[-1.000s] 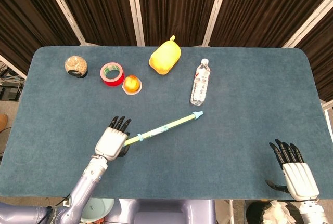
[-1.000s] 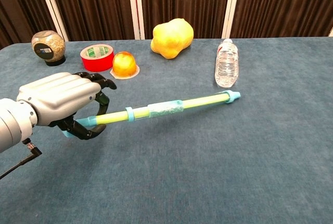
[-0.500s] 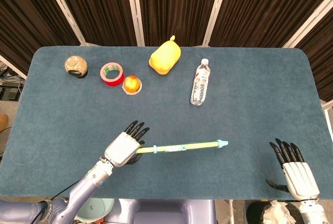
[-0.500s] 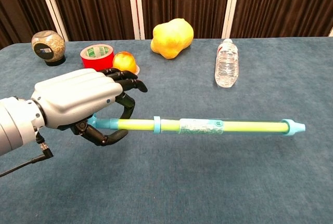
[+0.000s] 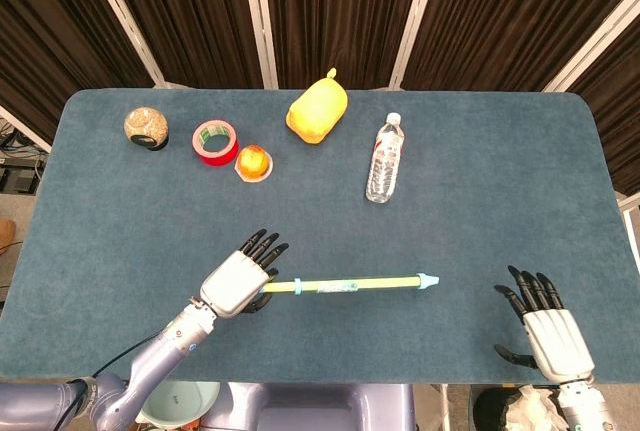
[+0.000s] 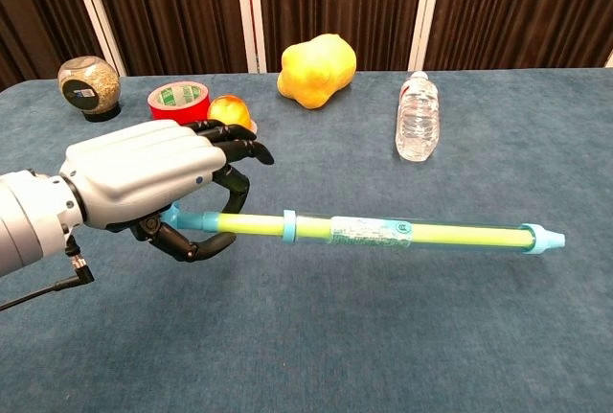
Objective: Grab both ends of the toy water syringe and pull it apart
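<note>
Since a second ago my left hand (image 5: pixel 238 284) lifts the toy water syringe (image 5: pixel 350 283) off the table (image 5: pixel 500 181) and swings it round: its nozzle tip, which pointed up toward the water bottle (image 5: pixel 384 158), now points level toward the right side. In the last half second it barely drifts. My right hand (image 5: pixel 545 330), fingers apart and holding nothing, shifts inward and forward toward the syringe's free end.
</note>
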